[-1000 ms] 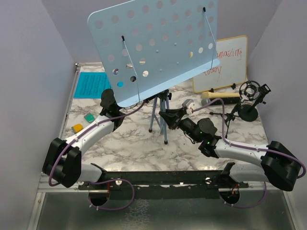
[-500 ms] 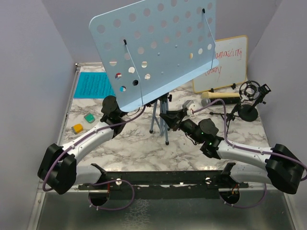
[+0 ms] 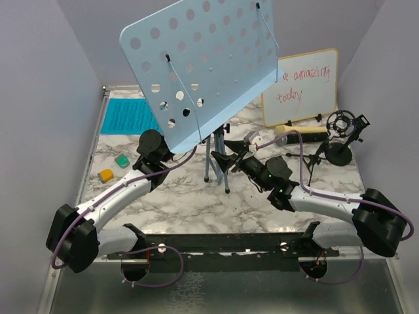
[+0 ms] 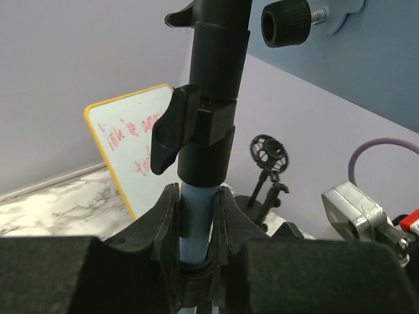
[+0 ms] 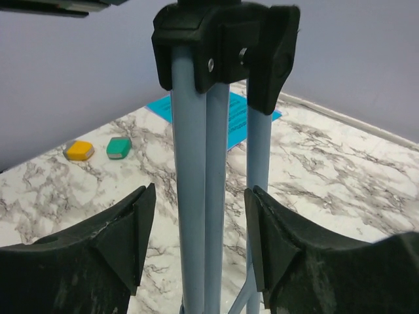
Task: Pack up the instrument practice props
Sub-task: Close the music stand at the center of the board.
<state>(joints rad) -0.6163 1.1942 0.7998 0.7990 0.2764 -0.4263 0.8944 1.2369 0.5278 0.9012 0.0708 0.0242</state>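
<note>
Left hand (image 4: pixel 196 226) clamped, right hand (image 5: pixel 200 226) spread

Whiteboard (image 3: pixel 301 88) is carrying red handwriting. The top line is reading "e amazing", with its start hiding behind the music rack (image 3: pixel 229 59), and the second line is reading "today". In the left wrist view the red writing is coming out illegible. Cyan sheet (image 3: pixel 127 116) is showing dark printed lines, too small to read. Nothing else is reading as text.
</note>
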